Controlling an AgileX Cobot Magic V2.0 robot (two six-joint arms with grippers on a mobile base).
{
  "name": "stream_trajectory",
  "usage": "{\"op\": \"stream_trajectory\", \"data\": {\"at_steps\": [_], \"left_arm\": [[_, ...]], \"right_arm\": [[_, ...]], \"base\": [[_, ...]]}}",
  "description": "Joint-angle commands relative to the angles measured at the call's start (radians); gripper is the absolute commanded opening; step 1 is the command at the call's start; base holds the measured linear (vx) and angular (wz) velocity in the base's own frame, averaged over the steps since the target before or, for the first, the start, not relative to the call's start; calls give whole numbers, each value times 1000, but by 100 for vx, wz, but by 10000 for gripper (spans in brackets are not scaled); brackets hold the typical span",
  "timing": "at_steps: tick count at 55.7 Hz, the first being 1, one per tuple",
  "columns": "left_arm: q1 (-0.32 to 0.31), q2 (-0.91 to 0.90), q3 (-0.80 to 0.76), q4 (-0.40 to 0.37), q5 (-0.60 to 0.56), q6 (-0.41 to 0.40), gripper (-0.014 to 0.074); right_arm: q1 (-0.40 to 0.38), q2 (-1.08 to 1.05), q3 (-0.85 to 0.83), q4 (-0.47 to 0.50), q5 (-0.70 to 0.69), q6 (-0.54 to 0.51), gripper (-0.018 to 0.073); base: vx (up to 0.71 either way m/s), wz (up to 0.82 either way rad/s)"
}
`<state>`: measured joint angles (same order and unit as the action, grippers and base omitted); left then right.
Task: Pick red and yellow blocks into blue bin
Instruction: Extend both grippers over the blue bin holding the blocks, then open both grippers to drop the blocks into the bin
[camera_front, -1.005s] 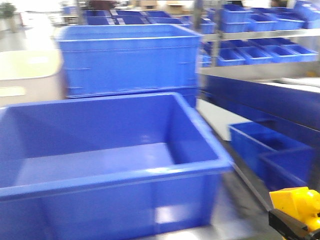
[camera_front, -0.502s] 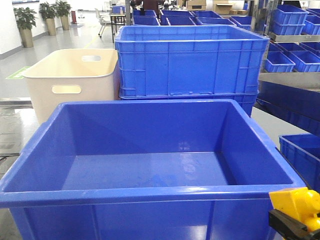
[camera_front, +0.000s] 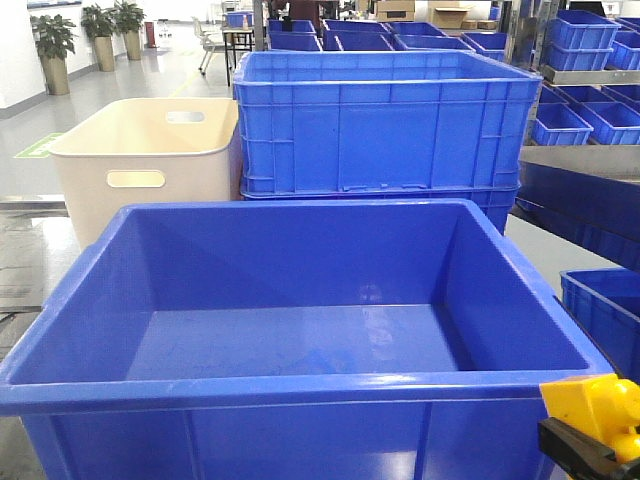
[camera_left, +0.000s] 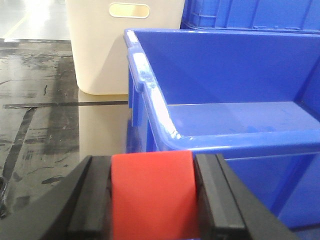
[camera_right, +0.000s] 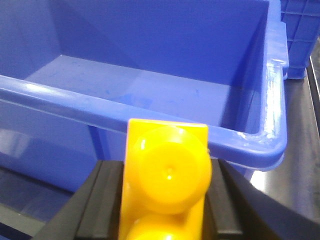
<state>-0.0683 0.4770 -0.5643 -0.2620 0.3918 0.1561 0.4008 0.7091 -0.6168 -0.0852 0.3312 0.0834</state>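
The blue bin (camera_front: 300, 384) fills the lower centre of the front view, its thick rolled rim nearest the camera and its smooth walls sloping inward to the floor of the tub; the red cube (camera_left: 151, 192) sits at the bottom centre of the left wrist view, clamped between the two black fingers of the left gripper (camera_left: 151, 210), whose jaws are closed only to the cube's width and press on both of its sides; the cube is outside the bin, on the near side of the rim corner that crosses the middle of that view; the yellow brick (camera_right: 167, 185) sits at the bottom centre of the right wrist view, one round stud facing the camera, pinched in the same way between the black fingers of the right gripper (camera_right: 165, 205); it too is outside the bin, before the near rim, and in the front view it shows in the lower right corner beside the bin's front corner; behind the bin, a cream tub (camera_front: 140, 150) with handle slots stands at upper left, just beside a ribbed blue crate (camera_front: 380, 130) at upper centre.
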Motion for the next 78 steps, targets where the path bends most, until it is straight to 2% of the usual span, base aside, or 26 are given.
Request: {"op": "stream_trajectory", "data": {"at_steps": [1, 11, 18, 20, 25, 32, 37, 41, 47, 55, 61, 69, 74, 78], "left_arm": [[-9, 8, -31, -13, -100, -1, 2], [-9, 8, -31, -16, -107, -3, 2], [-10, 31, -67, -73, -104, 7, 2], [-14, 51, -96, -90, -99, 30, 2], [-41, 138, -200, -161, -87, 160, 2], [-106, 330, -373, -346, -74, 403, 2], [-138, 485, -480, -428, -78, 524, 2], [-149, 611, -556, -467, -97, 573, 4], [-151, 759, -646, -469, -92, 577, 24], [-151, 869, -730, -469, -22, 575, 142], [-151, 890, -740, -484, 6, 574, 276], [-151, 889, -740, -484, -10, 574, 472], [-151, 889, -740, -484, -22, 574, 562], [-151, 887, -740, -484, -18, 574, 596]], "right_arm": [[-3, -1, -32, -8, -83, -6, -11], [-3, -1, -32, 18, -97, -2, -11], [-3, 2, -70, 13, -131, -6, -11], [-3, 17, -98, 8, -138, -11, -11], [-3, 85, -204, 5, -134, -23, -11], [-1, 242, -364, 16, -129, -78, -11], [-1, 382, -469, 18, -131, -83, -11], [-1, 495, -538, 14, -132, -98, -8], [-1, 619, -624, 13, -131, -136, 10], [-1, 667, -663, 13, -137, -144, 120], [-1, 666, -662, 13, -136, -144, 270], [-1, 665, -662, 13, -135, -144, 517], [-1, 665, -662, 12, -135, -144, 616], [-2, 665, -662, 12, -135, -144, 665]], "base": [[0, 0], [0, 0], [0, 0], [0, 0], [0, 0], [0, 0], [0, 0], [0, 0], [0, 0], [0, 0], [0, 0], [0, 0], [0, 0], [0, 0]]}}
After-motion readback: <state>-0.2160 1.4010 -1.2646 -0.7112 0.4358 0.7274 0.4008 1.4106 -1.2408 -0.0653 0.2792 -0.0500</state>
